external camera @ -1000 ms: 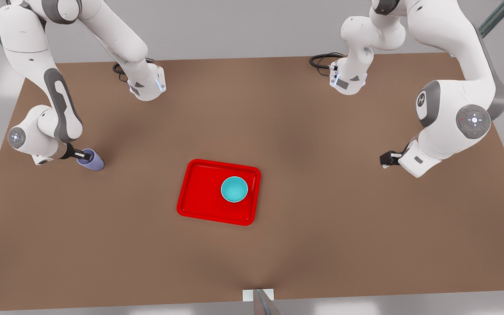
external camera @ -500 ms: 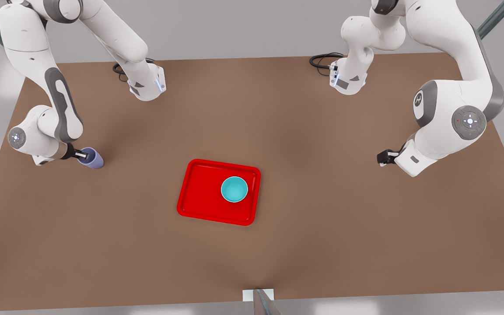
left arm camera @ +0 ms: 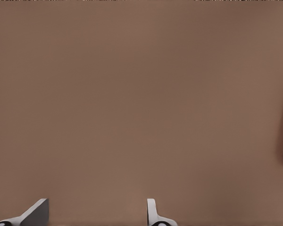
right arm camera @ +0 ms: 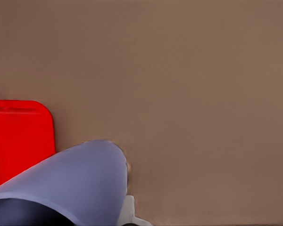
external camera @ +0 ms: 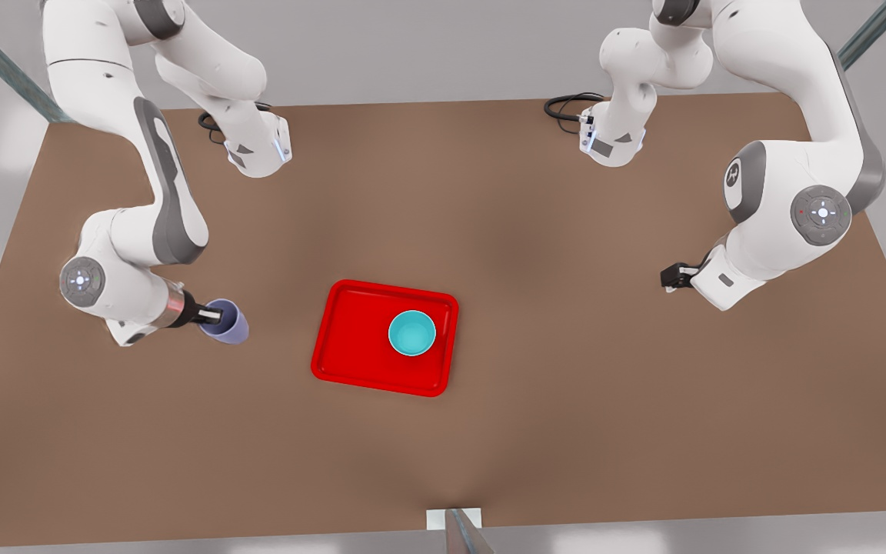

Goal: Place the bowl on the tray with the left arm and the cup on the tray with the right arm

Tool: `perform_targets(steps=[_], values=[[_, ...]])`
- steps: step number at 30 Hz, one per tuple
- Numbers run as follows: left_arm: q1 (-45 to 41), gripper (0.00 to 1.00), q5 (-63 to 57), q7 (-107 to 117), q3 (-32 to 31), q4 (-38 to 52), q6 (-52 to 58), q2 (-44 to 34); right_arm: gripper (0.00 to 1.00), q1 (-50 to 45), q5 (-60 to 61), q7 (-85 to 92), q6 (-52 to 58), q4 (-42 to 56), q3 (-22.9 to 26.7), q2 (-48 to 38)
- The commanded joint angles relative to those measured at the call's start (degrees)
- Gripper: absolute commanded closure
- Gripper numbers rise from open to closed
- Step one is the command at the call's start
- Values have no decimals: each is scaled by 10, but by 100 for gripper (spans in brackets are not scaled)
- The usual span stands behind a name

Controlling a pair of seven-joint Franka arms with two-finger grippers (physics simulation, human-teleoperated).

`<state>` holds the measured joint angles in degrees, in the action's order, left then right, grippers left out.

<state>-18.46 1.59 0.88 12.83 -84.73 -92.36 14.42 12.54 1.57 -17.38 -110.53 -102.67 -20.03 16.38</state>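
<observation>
Cup (external camera: 226,322) hangs seemingly tilted, mouth toward the clenched right gripper (external camera: 211,315); left gripper (left arm camera: 96,214) spread, idle.

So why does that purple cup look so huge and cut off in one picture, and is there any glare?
In the right wrist view the cup sits right at the camera, so it looms; in the front view it is small. No glare there, just soft shadow patches on the table.
</observation>
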Motion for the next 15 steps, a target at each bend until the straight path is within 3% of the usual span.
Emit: perform_targets(steps=[1, 7, 15], values=[[0, 0, 0, 0, 0, 0, 1, 1, 79, -6, -4, -16, 1, 12, 0, 12], [0, 0, 0, 0, 0, -1, 1, 2, 79, -134, 22, -163, 1, 135, 1, 117], [0, 0, 0, 0, 0, -1, 0, 6, 79, -201, 18, -252, -7, 144, 1, 143]])
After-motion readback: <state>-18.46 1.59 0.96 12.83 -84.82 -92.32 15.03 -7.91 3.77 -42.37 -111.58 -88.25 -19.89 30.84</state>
